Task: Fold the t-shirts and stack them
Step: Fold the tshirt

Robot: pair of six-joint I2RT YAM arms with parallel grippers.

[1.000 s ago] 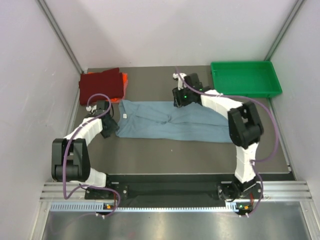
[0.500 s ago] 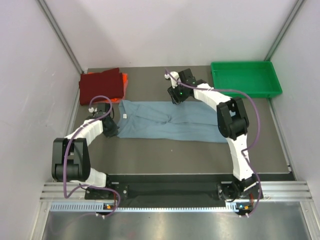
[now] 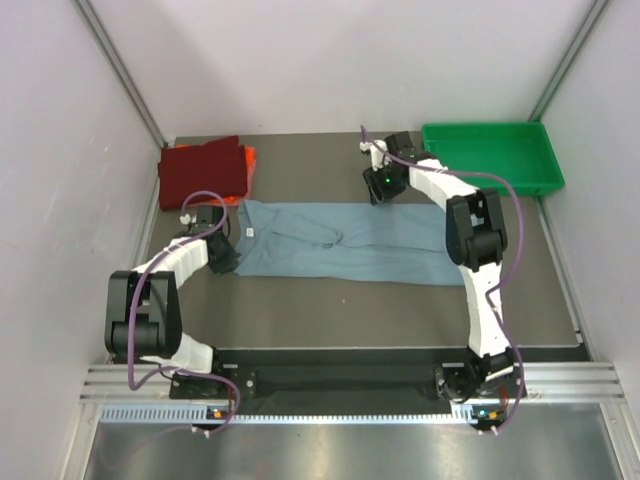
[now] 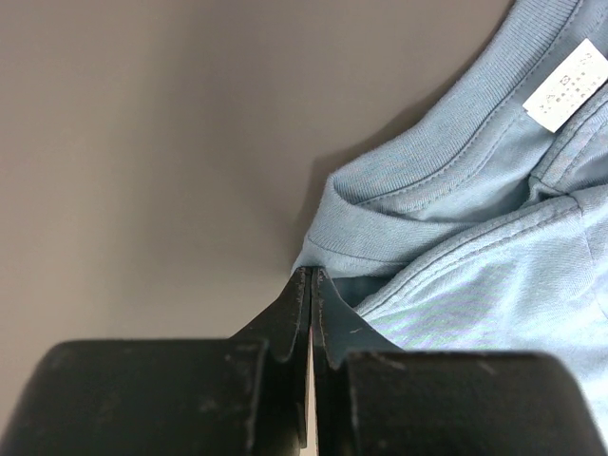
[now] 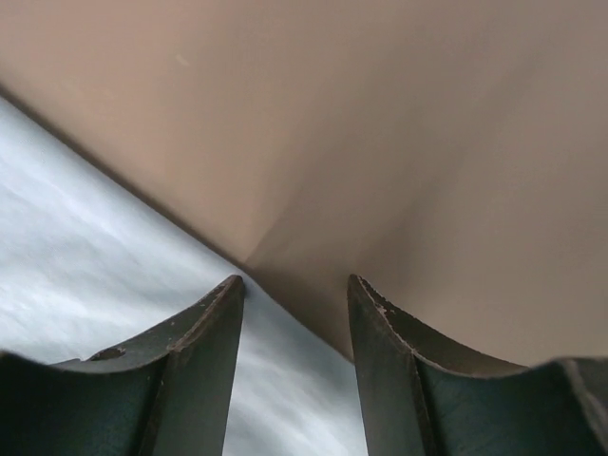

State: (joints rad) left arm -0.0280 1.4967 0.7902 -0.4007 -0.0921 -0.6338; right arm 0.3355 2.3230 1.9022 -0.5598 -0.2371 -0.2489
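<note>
Pinching soft dusty grey-blue t-shirt (image 4: pixel 475 294) by collar with left gripper (image 4: pixel 311 275), likely as anchor; holding right gripper (image 5: pixel 293 283) spread above far edge.

A dark grey-brown table (image 3: pixel 300 300) is seen from above. A grey-blue shirt (image 3: pixel 350 245) is laid flat across its middle as a long strip (collar and label toward the left end). At the far left corner a dark red shirt (image 3: pixel 203 170) is folded into a rectangle, with an orange shirt (image 3: pixel 249 158) showing at its right edge, apparently beneath it. A green tray (image 3: pixel 490 158) is set in the far right corner.
</note>
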